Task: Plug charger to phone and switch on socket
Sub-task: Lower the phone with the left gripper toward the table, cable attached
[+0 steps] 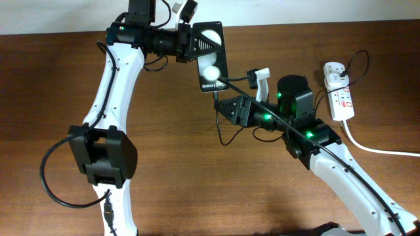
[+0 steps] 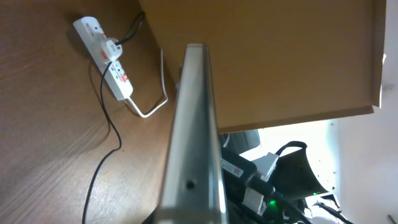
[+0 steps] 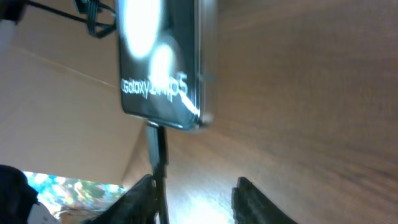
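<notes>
My left gripper [image 1: 189, 43] is shut on the black phone [image 1: 211, 56] and holds it up above the table, screen lit with two white spots. In the left wrist view I see only the phone's metal edge [image 2: 193, 124]. The charger's thin black cable [image 1: 217, 124] hangs from the phone's lower end. In the right wrist view its plug tip [image 3: 155, 142] sits at the phone's [image 3: 161, 62] bottom edge. My right gripper [image 3: 199, 199] is open just below, the cable running beside its left finger; it also shows in the overhead view [image 1: 223, 105]. The white socket strip [image 1: 340, 92] lies at the far right with the white adapter [image 1: 336, 80] in it.
The strip's thick white cord [image 1: 374, 149] runs off the table's right side. In the left wrist view the socket strip [image 2: 106, 53], its white cord [image 2: 152, 109] and the black cable [image 2: 112, 124] lie on the brown wooden table [image 1: 197, 183]. The left arm's base [image 1: 104, 154] stands at the left.
</notes>
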